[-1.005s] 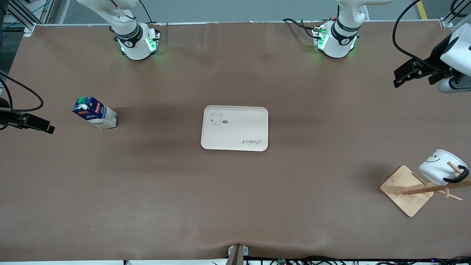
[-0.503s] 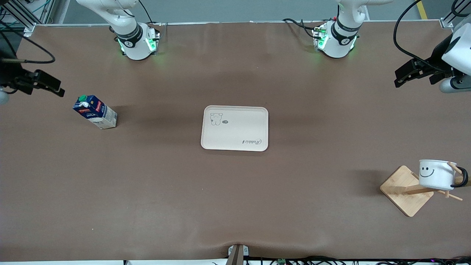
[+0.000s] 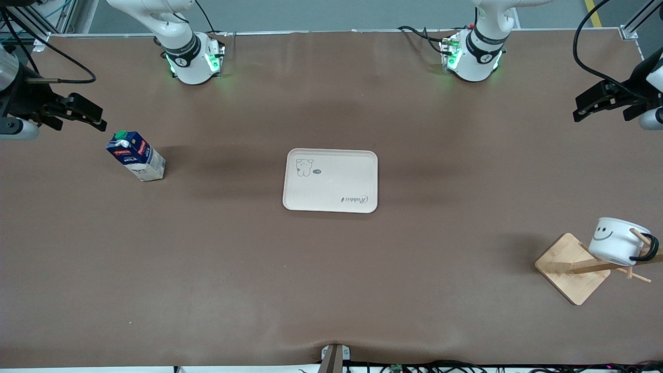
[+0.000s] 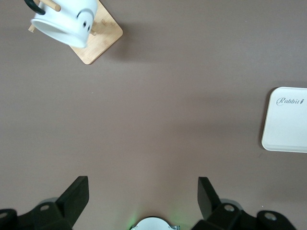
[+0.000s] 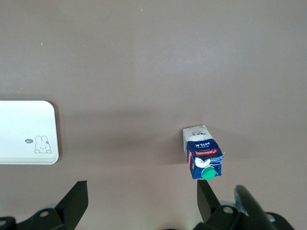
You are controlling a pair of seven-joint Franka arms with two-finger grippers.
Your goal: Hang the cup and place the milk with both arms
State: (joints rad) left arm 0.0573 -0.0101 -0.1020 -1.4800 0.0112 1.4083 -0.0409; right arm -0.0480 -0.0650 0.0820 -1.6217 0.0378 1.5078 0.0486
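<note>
Hanging by its handle on the wooden rack (image 3: pixel 572 268), the cup (image 3: pixel 616 241) sits tilted and could slip off. Milk (image 3: pixel 135 155) stands off the tray (image 3: pixel 330 181); right gripper (image 3: pixel 77 113) and left gripper (image 3: pixel 603 100) are both up, fingers apart, empty, so a misaligned descent could topple it.

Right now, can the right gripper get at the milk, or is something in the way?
Probably yes. The right gripper is open and hangs high above the table near the milk, toward the right arm's end. The milk stands upright with bare table around it, and the tray is well apart.
</note>
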